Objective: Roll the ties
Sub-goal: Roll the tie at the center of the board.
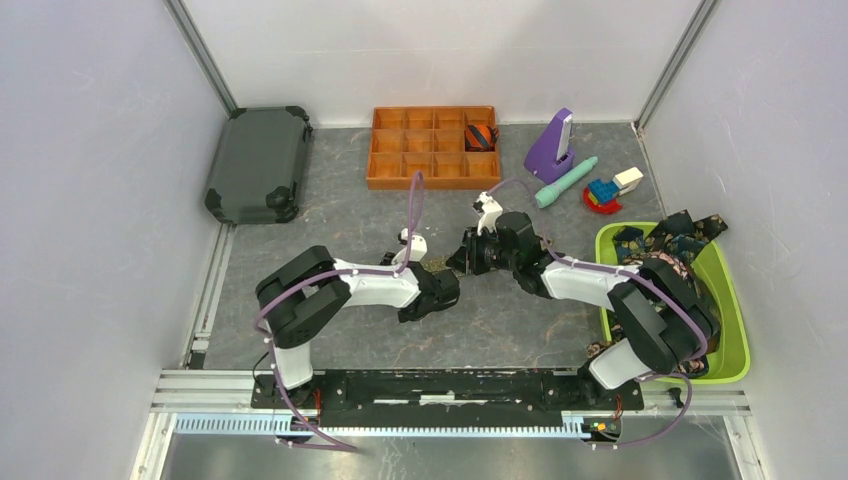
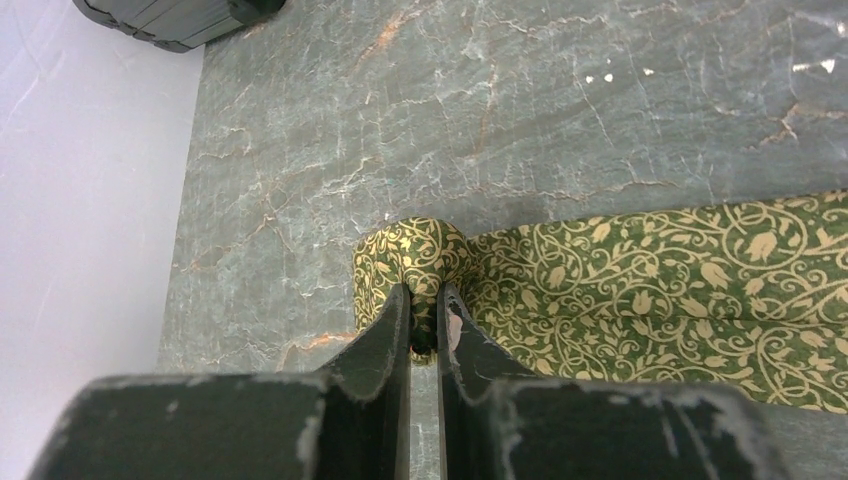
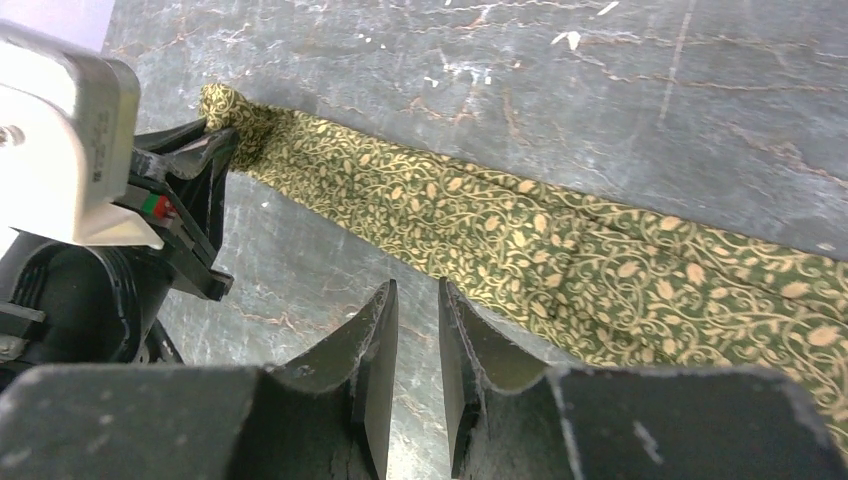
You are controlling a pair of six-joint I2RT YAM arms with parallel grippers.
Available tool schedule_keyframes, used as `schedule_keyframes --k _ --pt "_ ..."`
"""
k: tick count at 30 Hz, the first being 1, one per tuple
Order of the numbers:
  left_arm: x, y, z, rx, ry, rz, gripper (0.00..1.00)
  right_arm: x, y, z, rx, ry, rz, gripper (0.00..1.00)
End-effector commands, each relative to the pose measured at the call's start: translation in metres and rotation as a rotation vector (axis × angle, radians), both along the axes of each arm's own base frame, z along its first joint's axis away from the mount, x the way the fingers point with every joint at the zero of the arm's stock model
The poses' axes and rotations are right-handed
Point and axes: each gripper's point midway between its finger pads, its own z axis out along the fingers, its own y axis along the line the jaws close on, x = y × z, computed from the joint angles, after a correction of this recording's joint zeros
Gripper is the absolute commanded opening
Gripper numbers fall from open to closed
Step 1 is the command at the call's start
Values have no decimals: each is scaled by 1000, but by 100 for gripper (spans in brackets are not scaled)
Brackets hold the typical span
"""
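At surface [image 2: 500, 100] centre: left tool [image 2: 426, 300] clamped on folded tip of olive-green tie [image 2: 650, 290]; right tool [image 3: 418, 300] slightly open, empty. Best wind tight, edges square.

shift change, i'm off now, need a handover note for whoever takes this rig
Left pincer: shut on the rolled end of the green tie.
Right pincer: slightly open, empty, beside the tie's flat part.
Done: one striped roll in the tray; green tie's roll only just begun.
To do: finish this roll; more ties wait in the bin.
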Motion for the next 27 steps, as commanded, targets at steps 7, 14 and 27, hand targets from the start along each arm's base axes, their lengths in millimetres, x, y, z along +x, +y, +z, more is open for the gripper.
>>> schedule_keyframes --k 7,14,27 --pt "-4 -15 -20 -62 18 2 7 4 -9 10 8 -51 -17 28" --pt "-10 -15 -28 -106 43 6 34 5 -9 10 8 -53 -17 28" --pt "-5 -25 12 -180 17 -10 52 16 -2 21 2 -71 -4 29"
